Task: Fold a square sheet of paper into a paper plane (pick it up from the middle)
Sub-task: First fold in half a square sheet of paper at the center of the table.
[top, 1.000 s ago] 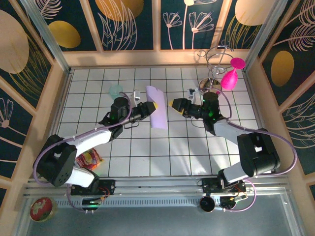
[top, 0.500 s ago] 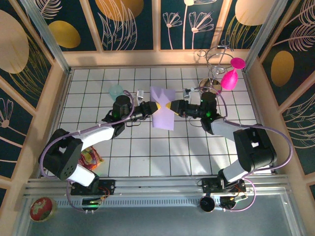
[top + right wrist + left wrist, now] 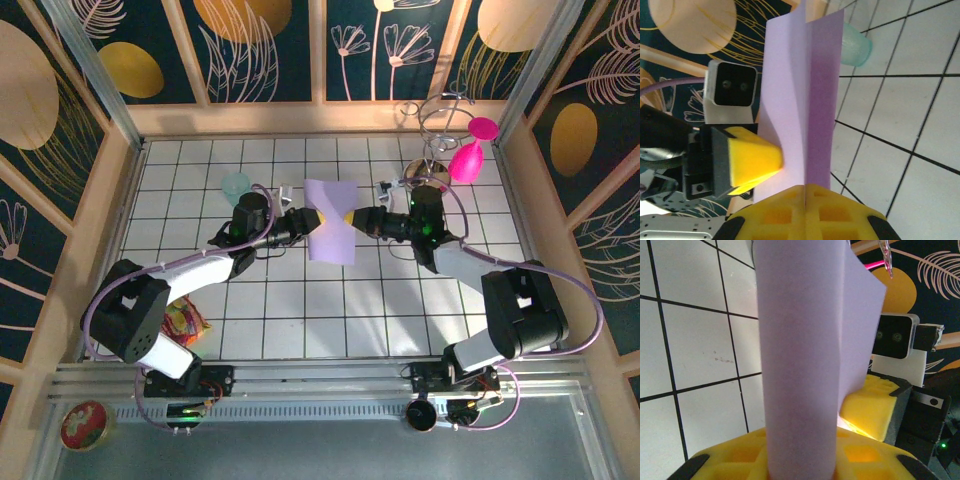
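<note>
The square sheet of paper [image 3: 330,240] hangs above the tabletop [image 3: 300,310], a little toward 12 o'clock of its centre, pinched at mid-height from both sides. The left tool [image 3: 308,217] meets it at the sheet's 9 o'clock edge and the right tool [image 3: 352,218] at its 3 o'clock edge. In the left wrist view the lilac strip rises out from between that tool's yellow pads, so the left tool looks clamped on it. In the right wrist view the pads meet in a closed seam with the sheet's crease running into it, so the right tool grips it too. The sheet is bent lengthwise into a soft fold along the 12-to-6 line.

The step in hand appears to be passing the sheet from the left tool to the right. To do it well, both grips should stay level and opposite, with the right one firm before the left one lets go. Pulling apart risks tearing thin paper. The teal cup [image 3: 236,184] at 10 o'clock stands well apart.
</note>
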Tool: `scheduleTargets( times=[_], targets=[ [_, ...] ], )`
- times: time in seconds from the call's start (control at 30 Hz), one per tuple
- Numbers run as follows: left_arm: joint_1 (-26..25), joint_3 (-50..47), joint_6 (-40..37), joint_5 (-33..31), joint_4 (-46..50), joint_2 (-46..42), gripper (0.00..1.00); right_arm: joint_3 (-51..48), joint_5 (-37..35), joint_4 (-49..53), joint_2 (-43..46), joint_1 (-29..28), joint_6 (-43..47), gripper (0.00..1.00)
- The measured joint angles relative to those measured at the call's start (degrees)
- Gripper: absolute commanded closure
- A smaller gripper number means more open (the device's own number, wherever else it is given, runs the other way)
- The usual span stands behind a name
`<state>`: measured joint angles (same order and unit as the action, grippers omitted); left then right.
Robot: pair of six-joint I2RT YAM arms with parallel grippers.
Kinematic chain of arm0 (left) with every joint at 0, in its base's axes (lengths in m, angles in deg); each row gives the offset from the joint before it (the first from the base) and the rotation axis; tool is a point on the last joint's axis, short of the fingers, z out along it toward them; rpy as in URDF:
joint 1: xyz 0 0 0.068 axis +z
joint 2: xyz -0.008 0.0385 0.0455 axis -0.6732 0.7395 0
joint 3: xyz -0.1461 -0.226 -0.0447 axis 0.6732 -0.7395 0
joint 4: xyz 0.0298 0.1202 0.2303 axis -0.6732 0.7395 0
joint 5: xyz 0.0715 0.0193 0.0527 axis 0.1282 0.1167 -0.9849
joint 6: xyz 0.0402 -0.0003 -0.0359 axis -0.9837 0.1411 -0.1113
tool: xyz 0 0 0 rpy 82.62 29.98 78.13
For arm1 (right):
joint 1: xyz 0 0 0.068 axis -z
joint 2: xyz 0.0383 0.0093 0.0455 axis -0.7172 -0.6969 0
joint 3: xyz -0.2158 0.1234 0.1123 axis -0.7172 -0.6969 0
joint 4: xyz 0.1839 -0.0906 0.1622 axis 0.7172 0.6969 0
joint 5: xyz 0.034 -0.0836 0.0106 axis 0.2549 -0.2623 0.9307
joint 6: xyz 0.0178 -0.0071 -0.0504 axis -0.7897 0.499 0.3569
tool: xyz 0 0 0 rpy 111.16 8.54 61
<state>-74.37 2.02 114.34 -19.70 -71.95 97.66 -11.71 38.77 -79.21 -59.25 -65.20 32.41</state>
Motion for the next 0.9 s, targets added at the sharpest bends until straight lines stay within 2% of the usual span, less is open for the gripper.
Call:
scheduleTargets(
  times=[0.03, 0.13, 0.2, 0.37, 0.53, 0.63, 0.8, 0.9],
  targets=[
    [0.11, 0.00, -0.28, -0.24, 0.07, 0.00, 0.58, 0.39, -0.55, 1.31, 0.07, 0.00, 0.44, 1.00],
    [0.55, -0.02, -1.42, -1.95, 1.64, -0.02, 0.32, 2.34, -2.64, 6.93, 0.90, 0.28, 2.75, 1.00],
    [1.11, -0.20, -2.32, -4.07, 3.96, -0.46, 0.21, 3.89, -4.09, 11.32, 2.45, 0.92, 4.68, 1.00],
    [2.84, -2.27, -5.31, -9.86, 8.87, -4.33, 0.06, 8.37, -7.63, 22.80, 6.88, 2.97, 9.62, 1.00],
    [3.65, -4.79, -6.99, -14.25, 10.34, -8.98, 0.02, 13.53, -9.68, 31.41, 8.28, 2.82, 11.74, 1.00],
    [3.65, -5.95, -7.37, -15.10, 10.10, -10.34, 0.01, 14.91, -10.45, 32.98, 7.58, 0.46, 11.43, 1.00],
    [3.65, -8.09, -7.54, -15.28, 9.29, -10.40, 0.02, 15.02, -10.14, 27.82, 0.39, -6.91, 7.72, 1.00],
    [3.65, -9.55, -7.52, -15.10, 8.70, -10.40, 0.03, 12.98, -9.07, 20.96, -4.52, -8.74, 4.11, 1.00]
  ],
)
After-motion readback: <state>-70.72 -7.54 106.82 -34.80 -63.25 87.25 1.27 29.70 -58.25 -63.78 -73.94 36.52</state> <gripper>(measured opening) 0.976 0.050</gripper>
